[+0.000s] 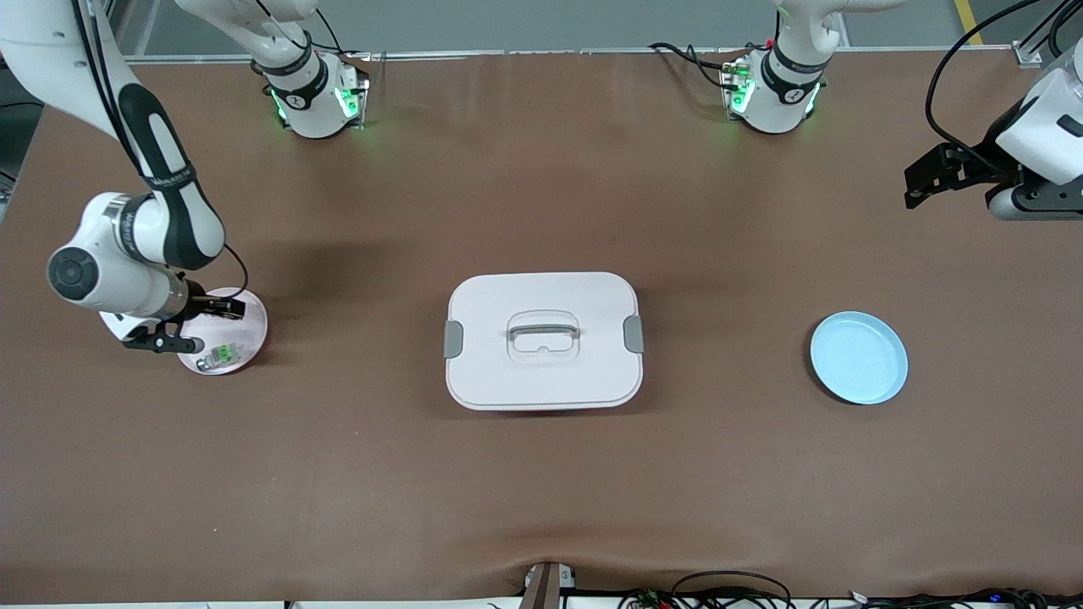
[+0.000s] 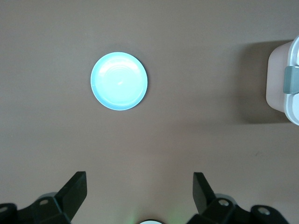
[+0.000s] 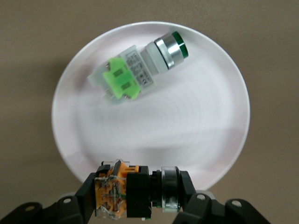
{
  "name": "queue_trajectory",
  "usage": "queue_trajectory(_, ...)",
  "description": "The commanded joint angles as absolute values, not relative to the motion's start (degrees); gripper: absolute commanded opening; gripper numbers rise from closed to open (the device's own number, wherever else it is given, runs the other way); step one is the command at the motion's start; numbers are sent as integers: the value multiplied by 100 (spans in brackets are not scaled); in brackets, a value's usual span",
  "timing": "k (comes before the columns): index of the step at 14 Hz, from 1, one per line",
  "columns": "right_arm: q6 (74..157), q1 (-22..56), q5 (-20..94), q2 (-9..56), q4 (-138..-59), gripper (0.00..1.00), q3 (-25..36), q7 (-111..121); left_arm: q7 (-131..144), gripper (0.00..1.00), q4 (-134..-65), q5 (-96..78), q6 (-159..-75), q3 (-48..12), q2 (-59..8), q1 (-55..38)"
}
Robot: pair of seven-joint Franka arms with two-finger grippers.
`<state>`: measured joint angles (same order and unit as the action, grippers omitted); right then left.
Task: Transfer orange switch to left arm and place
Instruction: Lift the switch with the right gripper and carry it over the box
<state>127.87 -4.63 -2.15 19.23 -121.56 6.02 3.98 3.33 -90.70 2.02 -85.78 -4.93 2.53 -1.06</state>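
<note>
Right gripper fingers clamp the orange switch over the pink plate; left gripper fingers spread wide.

Brown table mat, cables at near edge.

Orange switch: small black block with orange-tan end and metal ring, lying sideways, clamped in the right pincer just over the white plate. Box: white, rounded, grey latches, lid shut, grey handle on top, mid-counter.
</note>
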Motion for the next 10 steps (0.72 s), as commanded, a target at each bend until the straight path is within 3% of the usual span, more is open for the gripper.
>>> queue_trajectory(1,11466,-466,147,1416,-11657,23,475,404,211,100,-9123,299,-8640,-519,316,-70)
queue_trajectory(5,9285,-239,606,1380,-10356,23,457,-331,211,100,-9140,299,-8640,-519,316,-79)
queue_trajectory(10,8114,754,1018,1090,-9467,20,457,-2245,211,100,-9141,299,-8648,-519,308,-88)
